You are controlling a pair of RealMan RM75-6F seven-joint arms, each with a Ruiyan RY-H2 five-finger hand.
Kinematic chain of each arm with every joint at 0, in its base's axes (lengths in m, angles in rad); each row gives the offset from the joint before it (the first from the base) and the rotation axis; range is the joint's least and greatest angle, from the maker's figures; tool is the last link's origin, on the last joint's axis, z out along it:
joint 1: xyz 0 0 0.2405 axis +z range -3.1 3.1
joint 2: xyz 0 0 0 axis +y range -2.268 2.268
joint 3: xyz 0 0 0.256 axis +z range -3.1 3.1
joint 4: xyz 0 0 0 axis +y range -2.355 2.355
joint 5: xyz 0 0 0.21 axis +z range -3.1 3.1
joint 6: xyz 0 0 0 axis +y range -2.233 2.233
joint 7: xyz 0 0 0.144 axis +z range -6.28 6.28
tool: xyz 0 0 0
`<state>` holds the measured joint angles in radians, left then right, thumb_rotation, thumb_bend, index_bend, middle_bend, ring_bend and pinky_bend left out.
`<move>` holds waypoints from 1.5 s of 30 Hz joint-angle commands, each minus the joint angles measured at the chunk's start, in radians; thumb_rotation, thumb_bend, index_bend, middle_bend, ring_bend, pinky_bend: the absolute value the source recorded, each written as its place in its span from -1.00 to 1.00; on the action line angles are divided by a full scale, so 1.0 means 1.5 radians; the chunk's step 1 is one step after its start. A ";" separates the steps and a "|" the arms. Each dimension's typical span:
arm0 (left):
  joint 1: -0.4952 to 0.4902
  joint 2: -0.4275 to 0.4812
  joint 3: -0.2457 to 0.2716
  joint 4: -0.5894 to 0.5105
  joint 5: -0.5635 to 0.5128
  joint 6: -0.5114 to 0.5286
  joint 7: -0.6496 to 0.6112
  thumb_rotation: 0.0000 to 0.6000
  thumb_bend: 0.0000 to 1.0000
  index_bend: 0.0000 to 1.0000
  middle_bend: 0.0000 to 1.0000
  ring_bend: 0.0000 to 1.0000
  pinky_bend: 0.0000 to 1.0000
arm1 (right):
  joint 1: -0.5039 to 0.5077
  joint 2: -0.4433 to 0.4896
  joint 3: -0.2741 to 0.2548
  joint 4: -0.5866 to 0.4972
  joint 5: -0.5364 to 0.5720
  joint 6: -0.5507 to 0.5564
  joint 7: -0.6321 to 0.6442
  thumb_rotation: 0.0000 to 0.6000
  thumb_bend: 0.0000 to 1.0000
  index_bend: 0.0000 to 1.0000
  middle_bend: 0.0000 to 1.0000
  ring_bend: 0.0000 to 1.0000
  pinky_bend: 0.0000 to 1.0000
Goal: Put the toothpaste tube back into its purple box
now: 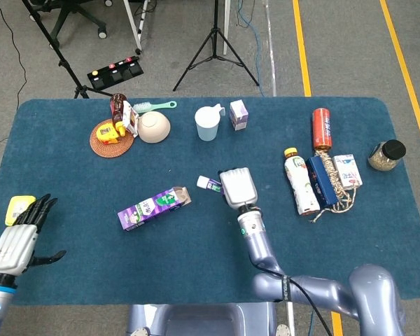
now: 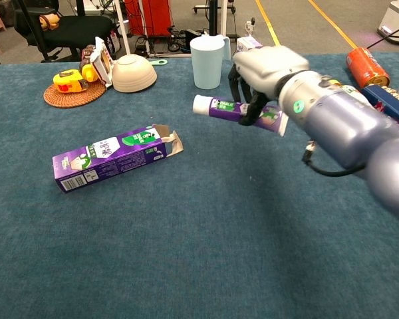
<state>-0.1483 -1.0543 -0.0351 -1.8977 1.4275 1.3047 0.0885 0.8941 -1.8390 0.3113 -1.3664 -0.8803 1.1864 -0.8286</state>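
The purple box (image 1: 154, 207) (image 2: 110, 155) lies on its side on the blue table, its open flapped end facing right. My right hand (image 1: 239, 187) (image 2: 265, 72) grips the toothpaste tube (image 1: 210, 183) (image 2: 231, 108) from above and holds it level in the air, white cap pointing left, above and to the right of the box's open end. At the table's left front edge, my left hand (image 1: 17, 238) is open with fingers spread and holds nothing; the chest view does not show it.
A pale blue cup (image 1: 207, 124) (image 2: 207, 61) and small purple carton (image 1: 239, 115) stand behind the tube. A bowl (image 1: 154, 127), coaster with items (image 1: 113, 138), a yellow object (image 1: 17, 206) by my left hand, and bottles, can and boxes (image 1: 320, 175) at right.
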 commanded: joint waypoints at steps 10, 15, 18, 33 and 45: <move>-0.139 -0.106 -0.072 -0.035 -0.214 -0.125 0.147 1.00 -0.81 -1.00 -1.00 -1.00 -0.71 | -0.072 0.136 -0.062 -0.134 -0.090 0.030 0.049 1.00 -0.20 0.16 0.23 0.17 0.33; -0.172 -0.200 -0.090 0.003 -0.276 -0.094 0.219 1.00 -0.81 -1.00 -1.00 -1.00 -0.71 | -0.080 0.148 -0.063 -0.142 -0.098 0.030 0.062 1.00 -0.20 0.16 0.23 0.17 0.33; -0.192 -0.242 -0.098 0.023 -0.301 -0.088 0.249 1.00 -0.81 -1.00 -1.00 -1.00 -0.71 | -0.083 0.153 -0.063 -0.144 -0.102 0.031 0.066 1.00 -0.20 0.16 0.23 0.17 0.33; -0.272 -0.391 -0.121 0.103 -0.428 -0.053 0.385 1.00 -0.80 -1.00 -1.00 -1.00 -0.71 | -0.111 0.202 -0.067 -0.174 -0.129 0.032 0.114 1.00 -0.18 0.16 0.23 0.17 0.33; -0.308 -0.448 -0.122 0.172 -0.477 -0.037 0.442 1.00 -0.75 -1.00 -1.00 -1.00 -0.62 | -0.122 0.208 -0.065 -0.169 -0.130 0.024 0.141 1.00 -0.17 0.16 0.23 0.17 0.33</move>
<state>-0.6036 -1.7186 -0.2161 -1.6479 0.7192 1.2510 0.7477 0.7115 -1.5275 0.2140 -1.6209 -1.0764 1.2236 -0.6177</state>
